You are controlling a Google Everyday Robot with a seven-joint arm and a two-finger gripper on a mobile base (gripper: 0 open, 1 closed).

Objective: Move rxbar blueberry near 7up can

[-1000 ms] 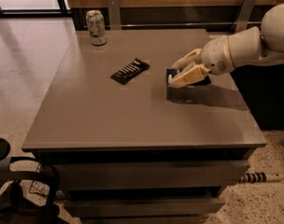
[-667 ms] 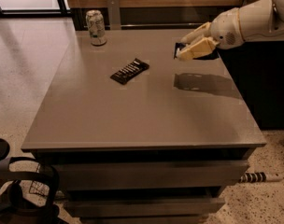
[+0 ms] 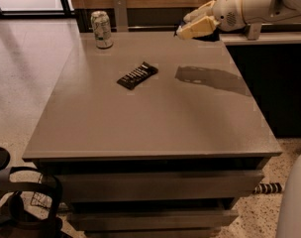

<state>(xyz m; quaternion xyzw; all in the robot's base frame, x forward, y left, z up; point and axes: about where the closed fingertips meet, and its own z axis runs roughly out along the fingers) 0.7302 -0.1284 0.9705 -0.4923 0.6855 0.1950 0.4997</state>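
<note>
The 7up can, pale with greenish markings, stands upright at the far left corner of the grey table. My gripper hangs in the air above the table's far right edge, well to the right of the can. Its cream fingers are closed on the rxbar blueberry. A dark blue edge of the bar shows at the fingertips; more of it shows below the fingers. The gripper's shadow lies on the tabletop below it.
A black-wrapped bar with white lettering lies on the table between the can and the gripper. A dark counter stands to the table's right. A grey post rises behind the can. Black gear sits on the floor at lower left.
My gripper has lifted off the tabletop with the blue bar in it and moved up and toward the far edge. The can and the black bar have not moved.
</note>
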